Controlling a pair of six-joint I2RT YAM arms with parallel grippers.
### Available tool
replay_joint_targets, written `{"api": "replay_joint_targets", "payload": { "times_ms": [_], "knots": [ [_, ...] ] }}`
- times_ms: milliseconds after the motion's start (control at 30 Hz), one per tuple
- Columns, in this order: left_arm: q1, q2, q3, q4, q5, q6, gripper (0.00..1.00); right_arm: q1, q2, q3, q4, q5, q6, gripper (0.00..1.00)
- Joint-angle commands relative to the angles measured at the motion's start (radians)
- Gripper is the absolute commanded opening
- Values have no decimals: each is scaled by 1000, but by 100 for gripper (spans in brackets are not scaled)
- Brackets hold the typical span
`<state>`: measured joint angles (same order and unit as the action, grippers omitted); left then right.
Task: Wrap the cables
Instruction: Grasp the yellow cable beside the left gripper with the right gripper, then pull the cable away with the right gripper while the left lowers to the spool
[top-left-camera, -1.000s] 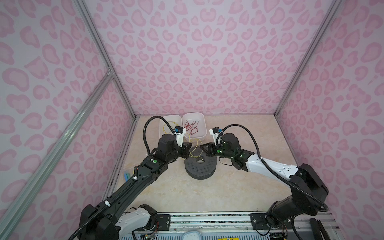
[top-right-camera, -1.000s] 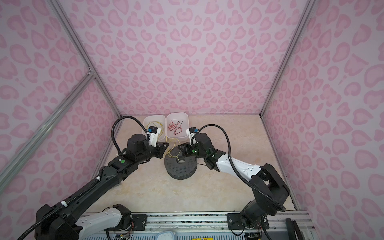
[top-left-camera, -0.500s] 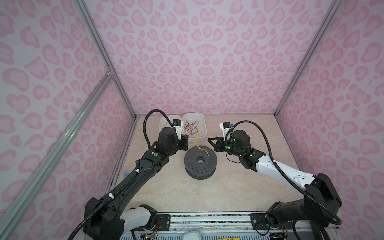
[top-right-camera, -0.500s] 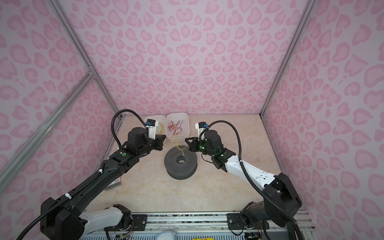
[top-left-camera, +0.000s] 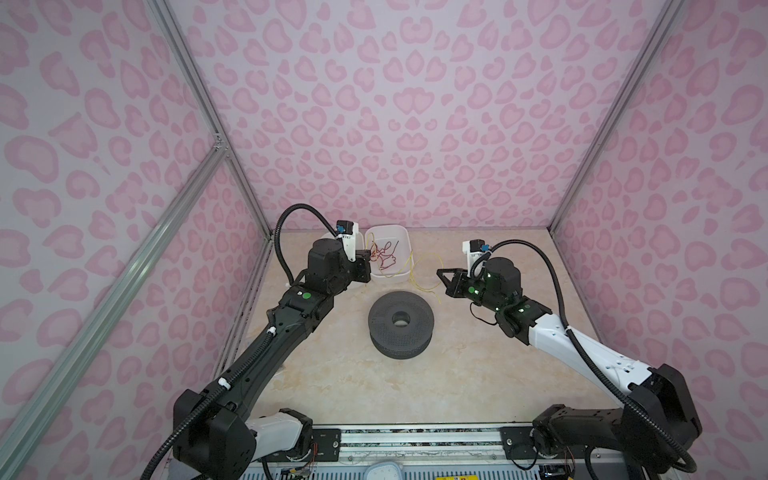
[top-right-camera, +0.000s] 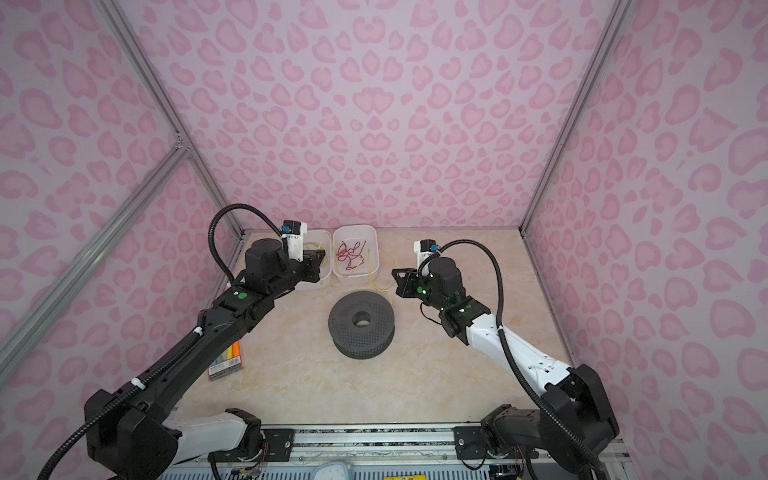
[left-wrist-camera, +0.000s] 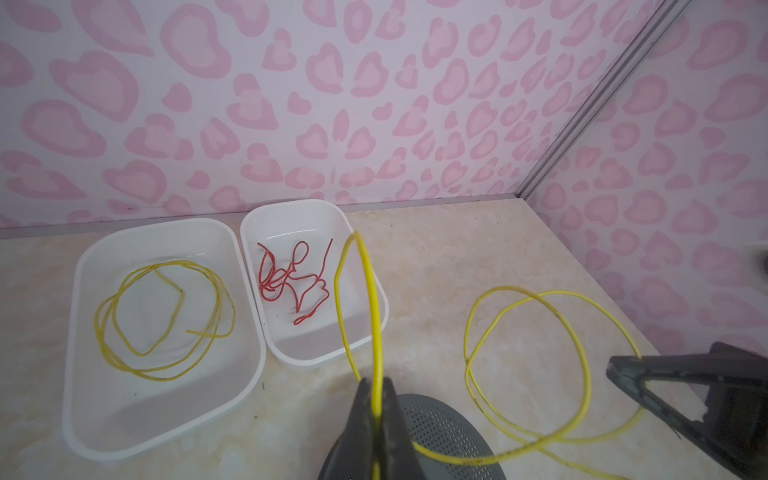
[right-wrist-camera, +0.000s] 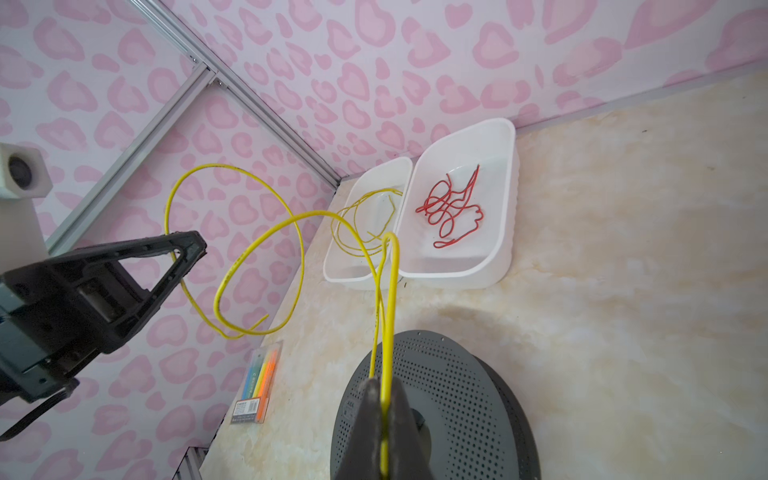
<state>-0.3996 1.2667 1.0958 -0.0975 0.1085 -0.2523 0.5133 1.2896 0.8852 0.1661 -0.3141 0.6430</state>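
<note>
Logged left gripper (left-wrist-camera: 375, 384) clenched on the yellow cable (left-wrist-camera: 376, 316), with the strand nipped between the dark fingertips and arching up out of the pinch. Logged right gripper (right-wrist-camera: 384, 380) clenched as well, on a yellow strand nipped at the very tips in the same way. Looks like one continuous length, but cannot trace every turn. Traced loose loops of it hanging in the air between the two grippers in the right wrist view. Saw the loops spread beside the grey spool (left-wrist-camera: 444, 432) in the left wrist view; cannot tell whether touching the table (top-left-camera: 457, 374). Placed both in the top views: left gripper (top-left-camera: 365, 266) raised at the near edge of the white trays by the back wall, right gripper (top-left-camera: 440, 274) well apart to the right, with a thin yellow line of cable (top-left-camera: 411, 270) faintly visible between them. Noted spool lying flat on the table, nearer the camera than either gripper and apart from both. Noted second yellow cable (left-wrist-camera: 99, 328) coiled inside the corner tray (left-wrist-camera: 145, 399), and a tangled red wire (left-wrist-camera: 286, 274) inside the neighbouring tray (left-wrist-camera: 307, 345) just beside it. Noted pack of coloured markers (top-right-camera: 226, 359) flat on the table by the left wall, partly under the left arm.
</note>
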Motion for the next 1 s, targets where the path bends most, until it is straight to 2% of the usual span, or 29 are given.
{"api": "replay_joint_targets", "payload": {
  "times_ms": [0,167,300,500,600,700,767,900,967],
  "knots": [
    [1,-16,-4,20,68,-14,3,-9,-18,-27,0,34,-17,0],
    [-5,-31,-45,-14,95,-24,3,-51,-61,-49,-28,97,-29,0],
    [-21,-56,-97,-18,72,-21,3,-146,-98,-77,-32,74,-16,0],
    [-70,-34,-108,-36,49,-12,3,-234,-127,-101,-42,35,-4,0],
    [-98,-9,-92,-24,50,-14,3,-207,-105,-107,-8,-27,19,0],
    [-125,27,-56,-13,62,-21,3,-136,-83,-99,-11,-26,2,0],
    [-139,49,-30,-6,70,-25,3,-112,-80,-92,-28,-30,-2,7],
    [-156,80,13,9,89,-29,3,-108,-96,-86,-44,-43,2,26],
    [-160,89,28,17,94,-31,3,-108,-118,-73,-77,-35,-16,31]
  ]
}}
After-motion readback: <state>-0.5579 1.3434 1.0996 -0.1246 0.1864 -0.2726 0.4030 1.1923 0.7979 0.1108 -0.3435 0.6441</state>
